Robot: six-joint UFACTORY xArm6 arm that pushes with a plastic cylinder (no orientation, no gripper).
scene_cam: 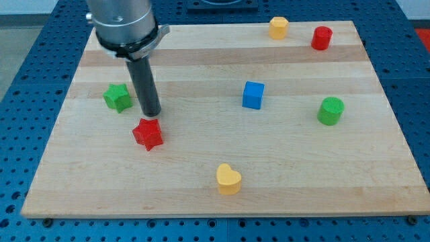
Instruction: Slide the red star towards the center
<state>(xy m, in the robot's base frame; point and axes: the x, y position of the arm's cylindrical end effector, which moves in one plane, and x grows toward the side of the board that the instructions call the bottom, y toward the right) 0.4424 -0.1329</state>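
The red star [148,134] lies on the wooden board [222,175], left of the middle and toward the view's bottom. My tip [152,114] stands just above the star's upper edge, very close to it; I cannot tell whether they touch. The rod rises from there to the arm's grey body at the view's top left. A green star [117,97] lies just left of the rod.
A blue cube [253,95] sits near the board's middle. A yellow heart [228,179] lies near the bottom edge. A green cylinder [330,110] is at the right. A yellow block [278,27] and a red cylinder [322,37] sit at the top right.
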